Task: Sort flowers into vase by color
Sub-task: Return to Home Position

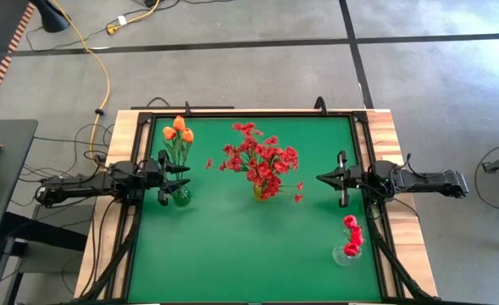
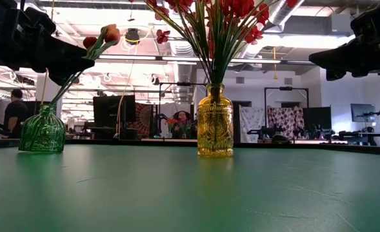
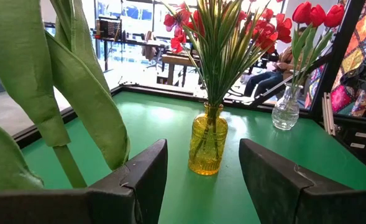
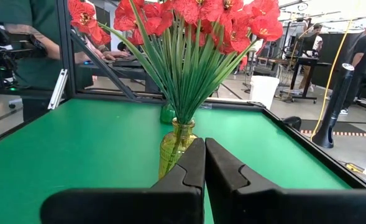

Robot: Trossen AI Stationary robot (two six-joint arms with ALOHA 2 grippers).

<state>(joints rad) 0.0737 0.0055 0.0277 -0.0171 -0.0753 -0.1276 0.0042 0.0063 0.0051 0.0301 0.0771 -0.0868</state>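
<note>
Three vases stand on the green table. The green glass vase (image 1: 181, 196) on the left holds orange tulips (image 1: 179, 131). The yellow vase (image 1: 260, 191) in the middle holds many small red blossoms (image 1: 262, 157). The clear vase (image 1: 346, 254) near the right edge holds red-pink buds (image 1: 352, 233). My left gripper (image 1: 184, 176) is open and hovers just above the green vase. In its wrist view the tulips' green leaves (image 3: 89, 93) hang beside one finger, and nothing is between the fingers (image 3: 142, 177). My right gripper (image 1: 319, 178) is shut and points at the yellow vase (image 4: 175, 146) from the right.
A raised black frame (image 1: 355, 127) borders the green mat (image 1: 249, 254). The near middle of the mat is bare. In the low view the green vase (image 2: 42, 132) and yellow vase (image 2: 215, 122) stand upright, with both arms above them. People and furniture show in the room beyond.
</note>
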